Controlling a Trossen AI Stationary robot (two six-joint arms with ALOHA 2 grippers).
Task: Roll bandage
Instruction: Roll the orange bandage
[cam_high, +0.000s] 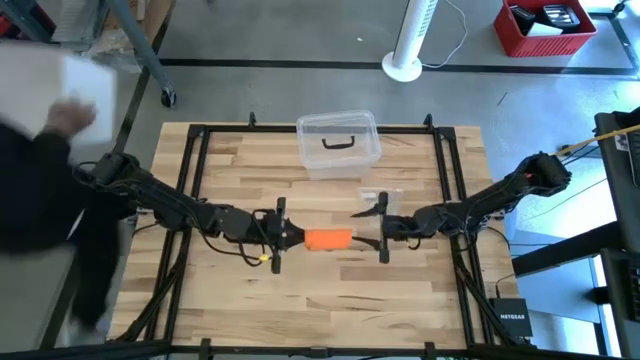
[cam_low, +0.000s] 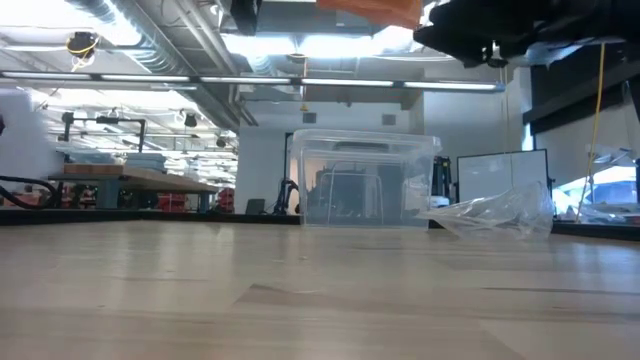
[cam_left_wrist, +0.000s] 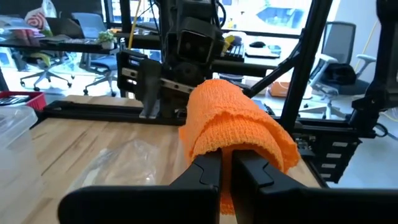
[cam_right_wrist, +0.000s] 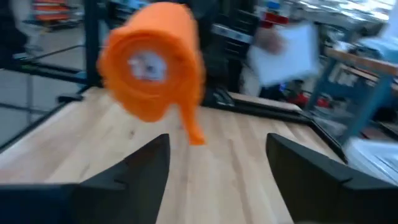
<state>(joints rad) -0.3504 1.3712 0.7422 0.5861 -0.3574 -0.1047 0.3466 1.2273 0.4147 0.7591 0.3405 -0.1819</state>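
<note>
Above the middle of the table (cam_high: 240, 300), held clear of the wood: the bandage (cam_high: 328, 239), bright orange and already wound into a fat roll with a short loose tail hanging from it. Pinched at one end by the left claw (cam_high: 285, 238), fingers pressed together on the fabric. Facing the roll's other end, the right claw (cam_high: 380, 228), fingers spread wide and touching nothing.

Likely very light, soft and springy; crinkled weave, so grippy rather than slick, and apt to squash or unwind if let go. Best taken across the roll's body or by the free tail, with a gentle squeeze, never by the outer layer alone.

Underneath, pale butcher-block planks inside a black metal frame. Toward the far edge, a clear plastic box (cam_high: 338, 143) with a black handle; just beside it, nearer the arms, a crumpled clear wrapper (cam_high: 380, 199). Beyond, a grey floor, a white fan stand (cam_high: 410, 40), a red crate (cam_high: 545, 28), and a blurred person (cam_high: 45, 170) at the table's left side.
</note>
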